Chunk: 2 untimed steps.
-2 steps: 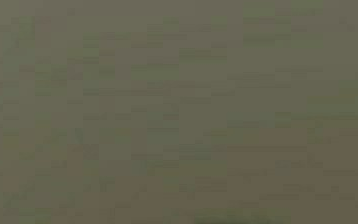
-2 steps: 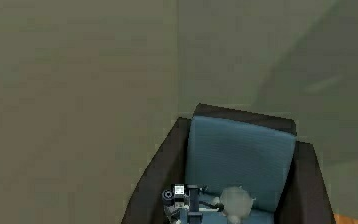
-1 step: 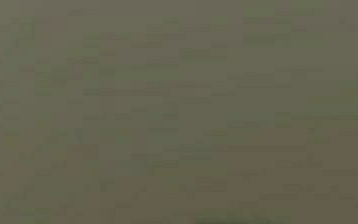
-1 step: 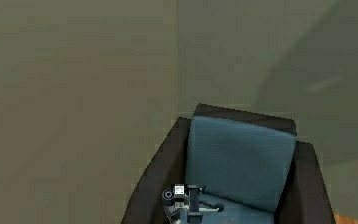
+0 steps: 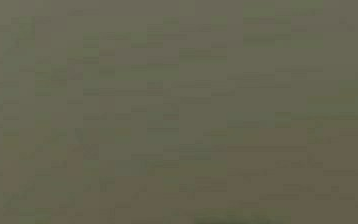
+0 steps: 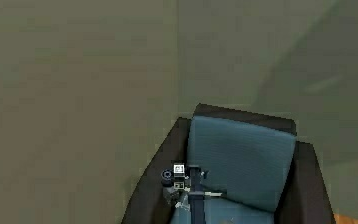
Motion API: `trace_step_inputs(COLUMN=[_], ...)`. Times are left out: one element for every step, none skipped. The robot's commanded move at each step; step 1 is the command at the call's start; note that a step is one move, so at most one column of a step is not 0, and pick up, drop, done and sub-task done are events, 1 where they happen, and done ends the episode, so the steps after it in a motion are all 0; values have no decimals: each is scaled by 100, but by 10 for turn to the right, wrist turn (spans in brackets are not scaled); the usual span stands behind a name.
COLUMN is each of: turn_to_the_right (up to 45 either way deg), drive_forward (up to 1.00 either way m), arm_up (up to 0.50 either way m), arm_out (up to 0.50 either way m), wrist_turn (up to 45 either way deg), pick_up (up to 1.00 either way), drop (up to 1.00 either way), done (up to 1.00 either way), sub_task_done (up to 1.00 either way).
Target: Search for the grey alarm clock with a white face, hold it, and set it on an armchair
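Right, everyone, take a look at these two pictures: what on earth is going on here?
The robot faces a plain grey-green wall at close range. Out to its side, its arm reaches over a blue armchair with a dark frame, set in a corner of the room. The hand sits near the chair's armrest. With the chair right behind it, I cannot tell whether it holds anything.

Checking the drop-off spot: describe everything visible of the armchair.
The armchair has a blue, cloth-like seat and back cushion inside a dark frame and arms. It stands upright in a corner of greenish walls, cut off by the arm side view's bottom edge. The robot's arm overlaps its seat; contact cannot be told.
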Motion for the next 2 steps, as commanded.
trace_step_inputs(turn_to_the_right=[0,0], drive_forward=[0,0], arm_up=[0,0], arm_out=[-8,0], wrist_turn=[0,0], pick_up=[0,0], drop=[0,0], done=[0,100], sub_task_done=[0,0])
